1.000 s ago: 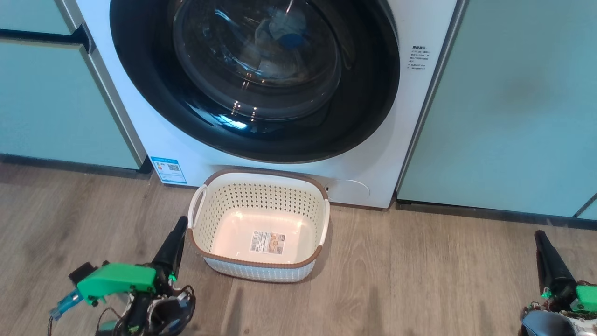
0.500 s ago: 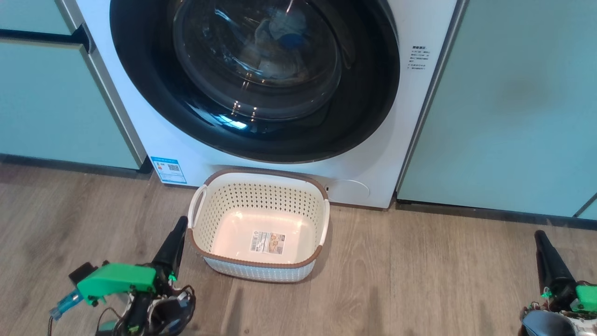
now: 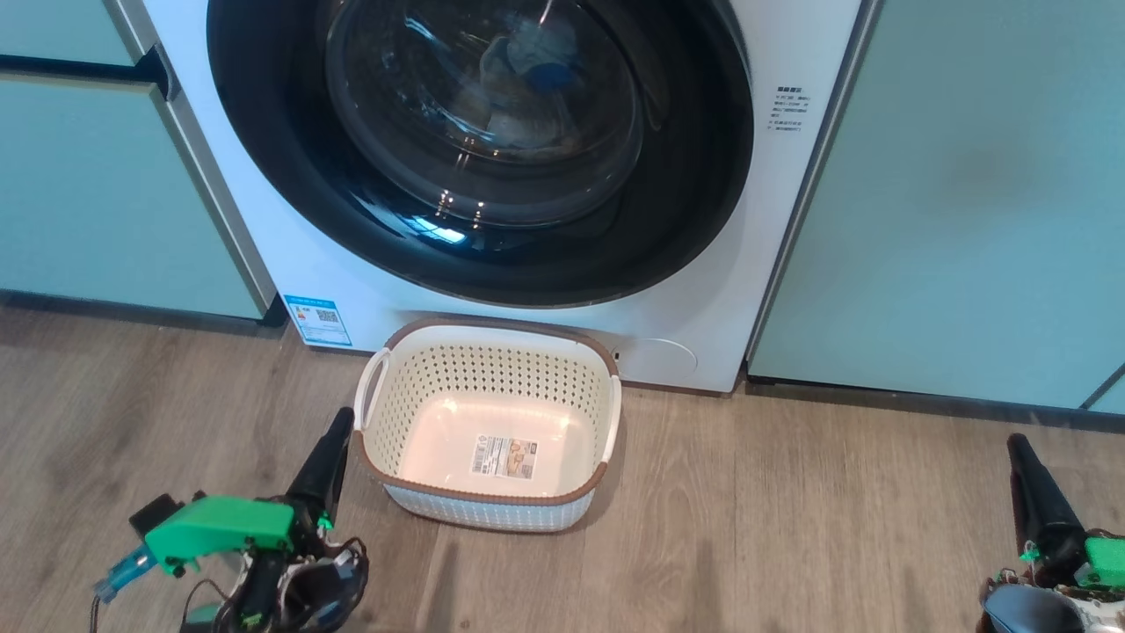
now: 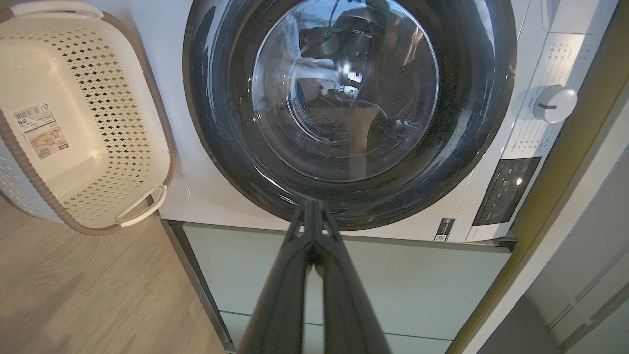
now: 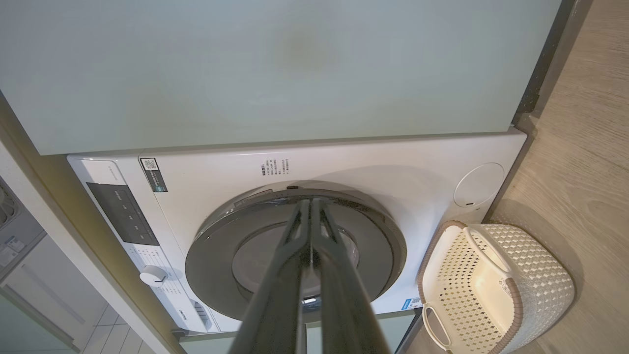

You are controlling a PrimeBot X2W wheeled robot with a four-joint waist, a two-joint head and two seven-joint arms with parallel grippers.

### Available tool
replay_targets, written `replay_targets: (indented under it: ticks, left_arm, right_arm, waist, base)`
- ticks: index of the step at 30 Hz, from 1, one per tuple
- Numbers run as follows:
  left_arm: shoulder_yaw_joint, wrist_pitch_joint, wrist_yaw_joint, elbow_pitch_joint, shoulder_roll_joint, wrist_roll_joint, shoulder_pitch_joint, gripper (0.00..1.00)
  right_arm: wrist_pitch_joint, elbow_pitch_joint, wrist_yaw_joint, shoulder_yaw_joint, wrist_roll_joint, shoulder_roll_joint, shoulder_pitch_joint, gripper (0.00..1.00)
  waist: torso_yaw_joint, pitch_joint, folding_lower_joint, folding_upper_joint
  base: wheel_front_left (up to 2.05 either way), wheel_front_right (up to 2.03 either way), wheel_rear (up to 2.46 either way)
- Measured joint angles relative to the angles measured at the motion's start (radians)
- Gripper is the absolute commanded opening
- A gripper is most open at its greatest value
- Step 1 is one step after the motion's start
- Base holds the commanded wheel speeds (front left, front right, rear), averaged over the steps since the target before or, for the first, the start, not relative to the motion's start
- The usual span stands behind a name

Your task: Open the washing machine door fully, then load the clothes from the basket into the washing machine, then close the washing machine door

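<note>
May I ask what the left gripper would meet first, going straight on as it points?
The left gripper would probably meet the rim of the round glossy black washing machine door; depth unclear.

Our head camera looked forward and down at the lower part of the washing machine door [image 3: 479, 149] and the basket [image 3: 492, 369] before it. Our left wrist camera faced the door from close by, rolled so the basket sat at upper left. Our right wrist camera saw the washing machine [image 5: 393, 162] from farther off, rolled the opposite way, basket at lower right. All three shared door and basket.
</note>
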Motion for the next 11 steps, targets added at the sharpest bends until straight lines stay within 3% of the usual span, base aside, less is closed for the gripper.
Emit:
replay_targets:
  ticks: [11]
  left_arm:
    - [0.000, 0.000, 0.000, 0.000, 0.000, 0.000, 0.000, 0.00]
  right_arm:
    - [0.000, 0.000, 0.000, 0.000, 0.000, 0.000, 0.000, 0.00]
  waist:
    - [0.000, 0.000, 0.0000, 0.0000]
  base:
    - [0.00, 0.00, 0.00]
